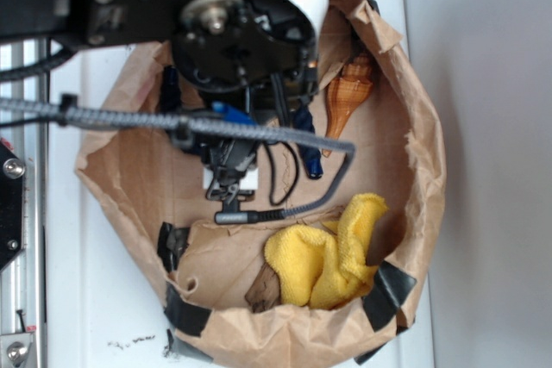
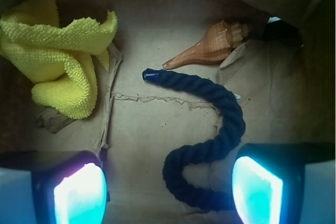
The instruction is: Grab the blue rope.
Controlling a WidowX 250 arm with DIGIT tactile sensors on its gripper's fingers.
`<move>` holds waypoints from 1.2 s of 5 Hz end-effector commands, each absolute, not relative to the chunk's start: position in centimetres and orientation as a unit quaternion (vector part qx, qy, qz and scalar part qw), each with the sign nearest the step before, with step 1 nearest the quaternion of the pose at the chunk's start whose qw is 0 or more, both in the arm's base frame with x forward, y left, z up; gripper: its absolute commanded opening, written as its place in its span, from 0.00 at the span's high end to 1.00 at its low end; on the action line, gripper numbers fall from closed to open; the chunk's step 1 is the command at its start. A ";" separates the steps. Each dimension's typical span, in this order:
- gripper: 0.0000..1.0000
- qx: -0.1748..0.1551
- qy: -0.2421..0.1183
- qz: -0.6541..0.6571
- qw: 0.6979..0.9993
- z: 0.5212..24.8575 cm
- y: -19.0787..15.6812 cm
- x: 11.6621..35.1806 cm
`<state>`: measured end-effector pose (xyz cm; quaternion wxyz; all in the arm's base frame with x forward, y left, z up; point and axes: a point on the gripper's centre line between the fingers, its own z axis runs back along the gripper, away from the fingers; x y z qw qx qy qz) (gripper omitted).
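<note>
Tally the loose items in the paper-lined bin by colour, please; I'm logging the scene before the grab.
Dark blue: 1, the blue rope
Yellow: 1, the crumpled cloth
Orange: 1, the seashell
Total: 3, all lying on the brown paper. The tool is open above the rope's lower bend.

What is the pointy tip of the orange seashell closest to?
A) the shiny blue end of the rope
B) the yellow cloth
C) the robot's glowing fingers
A: in the wrist view the orange seashell's narrow tip points at the capped end of the blue rope, just beside it.
</note>
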<state>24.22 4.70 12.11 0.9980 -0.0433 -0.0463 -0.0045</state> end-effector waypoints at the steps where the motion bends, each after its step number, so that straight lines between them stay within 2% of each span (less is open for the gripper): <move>1: 0.00 -0.072 -0.088 0.121 0.986 11.6 7.7 26.3; 3: 0.00 -0.090 -0.107 0.174 0.975 10.3 9.1 26.3; 4: 0.00 -0.065 -0.100 0.169 0.978 8.5 7.9 26.8; 5: 0.00 -0.056 -0.088 0.156 0.982 7.4 6.8 27.3; 6: 0.00 -0.039 -0.093 0.140 0.985 6.4 5.5 28.0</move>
